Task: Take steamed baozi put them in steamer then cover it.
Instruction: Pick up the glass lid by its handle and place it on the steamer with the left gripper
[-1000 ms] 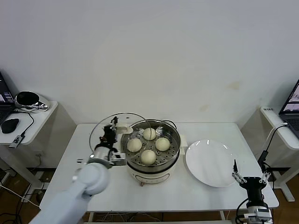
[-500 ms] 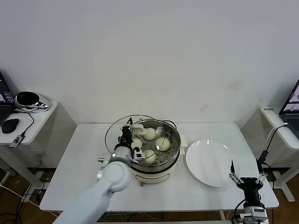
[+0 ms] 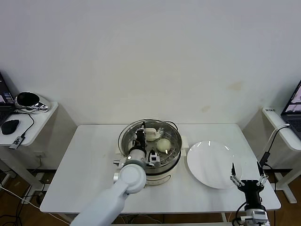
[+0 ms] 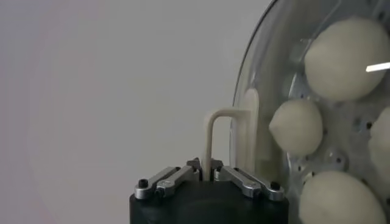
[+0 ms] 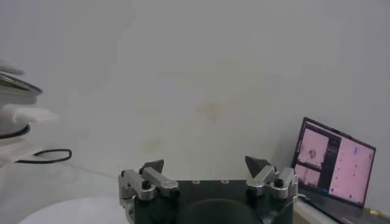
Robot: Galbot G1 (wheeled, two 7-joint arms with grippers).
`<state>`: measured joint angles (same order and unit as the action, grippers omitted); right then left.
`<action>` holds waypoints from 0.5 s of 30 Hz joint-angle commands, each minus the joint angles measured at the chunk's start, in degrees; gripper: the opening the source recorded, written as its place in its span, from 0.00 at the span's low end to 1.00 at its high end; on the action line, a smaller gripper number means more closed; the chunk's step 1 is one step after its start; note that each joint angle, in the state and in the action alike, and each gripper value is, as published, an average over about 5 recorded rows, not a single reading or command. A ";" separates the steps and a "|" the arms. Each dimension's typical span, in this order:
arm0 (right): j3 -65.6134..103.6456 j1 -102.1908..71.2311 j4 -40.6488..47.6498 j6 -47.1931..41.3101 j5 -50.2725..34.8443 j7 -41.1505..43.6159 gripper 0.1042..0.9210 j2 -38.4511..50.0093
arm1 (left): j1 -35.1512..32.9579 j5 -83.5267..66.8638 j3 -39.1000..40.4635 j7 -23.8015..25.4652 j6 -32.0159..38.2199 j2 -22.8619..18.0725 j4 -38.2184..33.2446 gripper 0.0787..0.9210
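Observation:
The steamer (image 3: pixel 175 151) stands mid-table on its cream base. My left gripper (image 3: pixel 139 136) is shut on the cover's cream bar handle (image 4: pixel 228 131) and holds the clear glass cover (image 3: pixel 126 135) over the steamer, about level with its rim. Two baozi (image 3: pixel 163 144) show in the head view; the arm hides the others. In the left wrist view four baozi (image 4: pixel 344 58) show through the cover's glass (image 4: pixel 286 67) on the perforated tray. My right gripper (image 3: pixel 248 180) is open and empty at the table's front right corner; it also shows in the right wrist view (image 5: pixel 206 164).
A flat white plate (image 3: pixel 214 162) lies right of the steamer. A black power cord (image 5: pixel 49 156) runs behind the steamer. Side tables stand at both sides, the left with a mouse (image 3: pixel 9 126), the right with a laptop (image 5: pixel 335 161).
My left gripper has carried the cover rightward from beside the steamer's left edge to over the steamer. The right gripper has barely moved.

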<state>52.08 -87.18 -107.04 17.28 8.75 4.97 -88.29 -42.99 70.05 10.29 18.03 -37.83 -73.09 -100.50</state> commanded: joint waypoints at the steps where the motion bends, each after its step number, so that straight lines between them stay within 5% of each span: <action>1: -0.14 0.01 0.26 0.11 0.17 -0.05 0.88 -0.10 | 0.03 1.51 0.71 0.22 -0.04 -2.40 1.44 0.09; 15: -0.30 -0.01 0.66 0.42 0.23 -0.04 0.88 -0.10 | -0.58 2.81 0.82 -0.15 0.66 -3.18 2.34 0.09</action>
<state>51.83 -87.20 -106.49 17.65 8.94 4.95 -88.38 -43.54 71.95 10.99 18.01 -37.35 -75.68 -98.72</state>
